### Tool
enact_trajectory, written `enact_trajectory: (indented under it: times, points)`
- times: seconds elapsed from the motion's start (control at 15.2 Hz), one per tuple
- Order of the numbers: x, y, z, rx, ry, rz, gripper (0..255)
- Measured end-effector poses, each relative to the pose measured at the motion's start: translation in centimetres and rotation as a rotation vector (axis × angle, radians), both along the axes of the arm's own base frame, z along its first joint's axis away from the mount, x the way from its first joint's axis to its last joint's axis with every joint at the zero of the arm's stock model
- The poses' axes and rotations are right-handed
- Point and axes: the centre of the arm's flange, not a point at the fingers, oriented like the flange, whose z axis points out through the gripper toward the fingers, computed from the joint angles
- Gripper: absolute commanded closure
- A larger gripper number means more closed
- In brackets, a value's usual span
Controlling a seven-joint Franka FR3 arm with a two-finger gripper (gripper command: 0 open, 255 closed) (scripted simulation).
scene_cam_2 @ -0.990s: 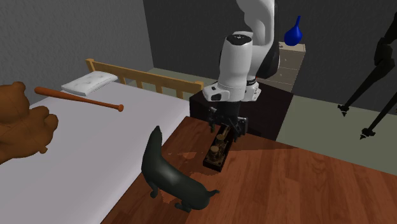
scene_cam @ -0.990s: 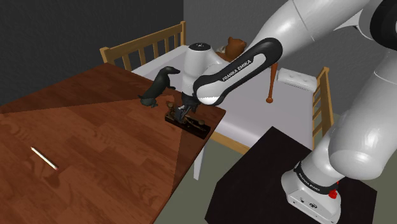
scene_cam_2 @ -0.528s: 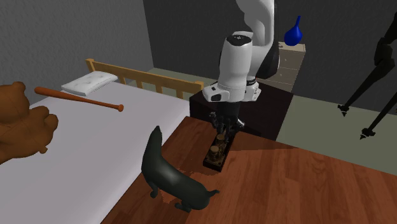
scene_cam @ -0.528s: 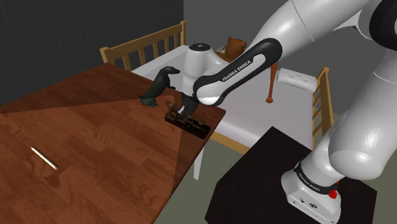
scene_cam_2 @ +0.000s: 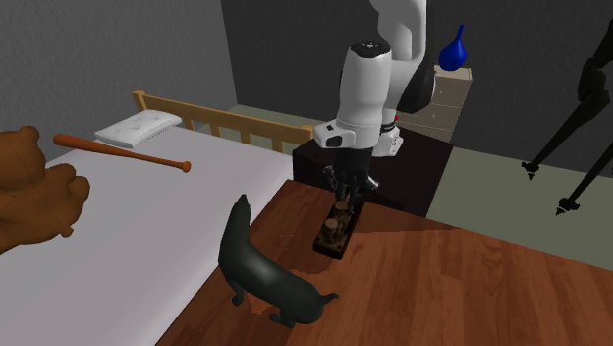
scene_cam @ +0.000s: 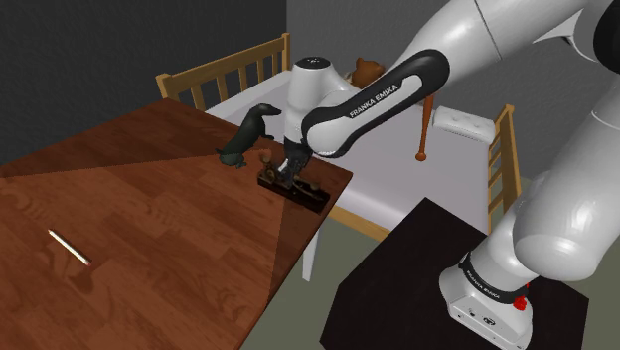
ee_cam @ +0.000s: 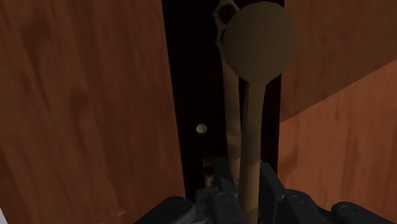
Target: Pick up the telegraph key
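The telegraph key [scene_cam: 298,190] is a dark oblong base with a brown lever and a round knob [ee_cam: 261,41]. It is near the corner of the brown wooden table [scene_cam: 129,229] closest to the bed. My black gripper [scene_cam: 283,171] comes down on it from above and is shut on the lever. In the wrist view the fingers [ee_cam: 273,188] clasp the lever's shaft between them, and the gripper [ee_cam: 248,184] grips well back from the knob. In the second exterior view the key [scene_cam_2: 334,231] hangs under the gripper [scene_cam_2: 346,194], its base at or just above the tabletop.
A dark seal figurine [scene_cam_2: 260,275] stands on the table right beside the key, toward the bed [scene_cam_2: 118,226]. A bat [scene_cam_2: 123,152], pillow [scene_cam_2: 138,125] and teddy bear [scene_cam_2: 29,187] lie on the bed. A thin pale stick [scene_cam: 70,248] lies far off on the table.
The fingers, spread around the key a second ago, have closed on its lever. Since then the hand has risen slightly, taking the key with it.
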Motion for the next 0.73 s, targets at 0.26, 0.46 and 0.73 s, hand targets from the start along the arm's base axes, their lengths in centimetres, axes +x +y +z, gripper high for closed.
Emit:
enact_trajectory:
  times: [0.26,0.46,0.73]
  points:
    - [0.1,0.1,2.0,0.0,0.0,0.0,255]
    - [0.1,0.0,3.8,0.0,0.0,0.0,255]
    - [-0.1,0.0,5.6,0.0,0.0,0.0,255]
